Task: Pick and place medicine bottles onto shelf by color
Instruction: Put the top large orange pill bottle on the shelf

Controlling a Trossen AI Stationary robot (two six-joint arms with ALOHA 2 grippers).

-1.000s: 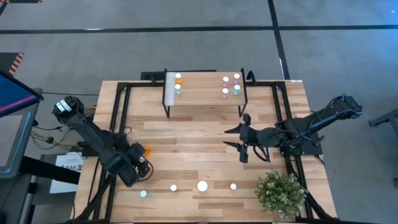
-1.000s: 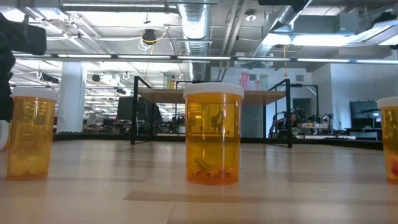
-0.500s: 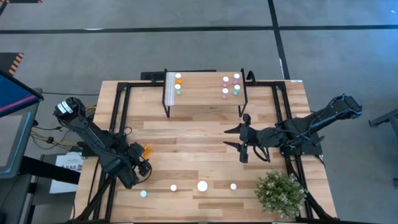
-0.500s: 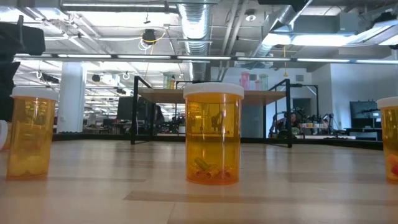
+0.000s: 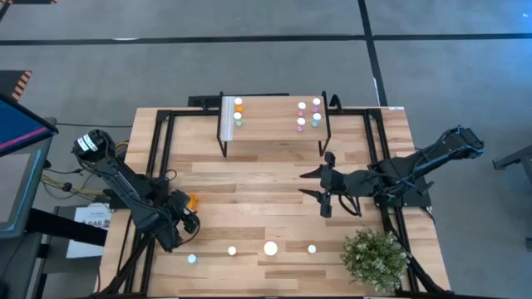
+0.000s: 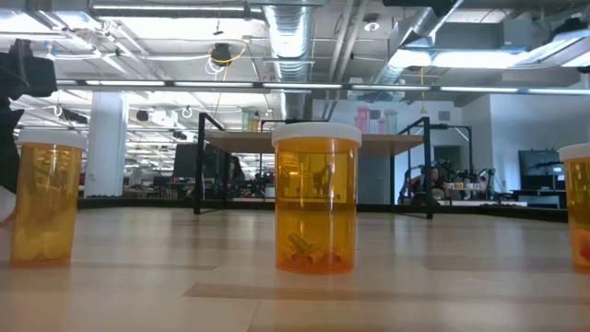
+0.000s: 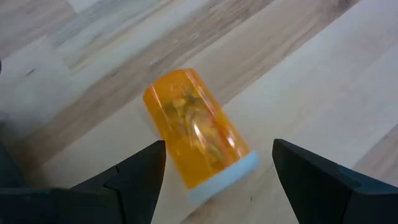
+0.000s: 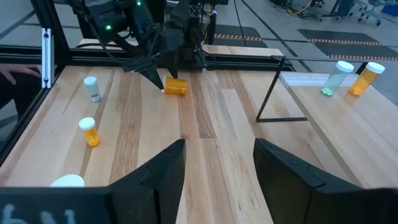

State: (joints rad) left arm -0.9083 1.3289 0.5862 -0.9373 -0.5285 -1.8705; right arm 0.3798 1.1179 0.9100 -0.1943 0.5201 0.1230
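An orange bottle (image 7: pixel 193 134) with a white cap lies on its side on the table, left of centre (image 5: pixel 192 201). My left gripper (image 7: pixel 219 146) is open just in front of it, a finger on either side of its cap end, touching nothing. My right gripper (image 5: pixel 302 183) is open and empty over the table's middle right. The shelf (image 5: pixel 273 133) stands at the far edge, with a few bottles (image 5: pixel 238 110) on its left end and several pink and teal ones (image 5: pixel 308 114) on its right end. Several bottles stand near the front edge (image 5: pixel 271 248).
A bushy green plant (image 5: pixel 376 257) stands at the near right corner. A black frame (image 5: pixel 158 149) runs along the table's sides. In the low view three orange bottles (image 6: pixel 315 198) stand upright close to the camera. Bare wood lies between the shelf and the front row.
My left gripper has drawn back a little toward the table's left edge, staying open. The orange bottle stays lying on its side.
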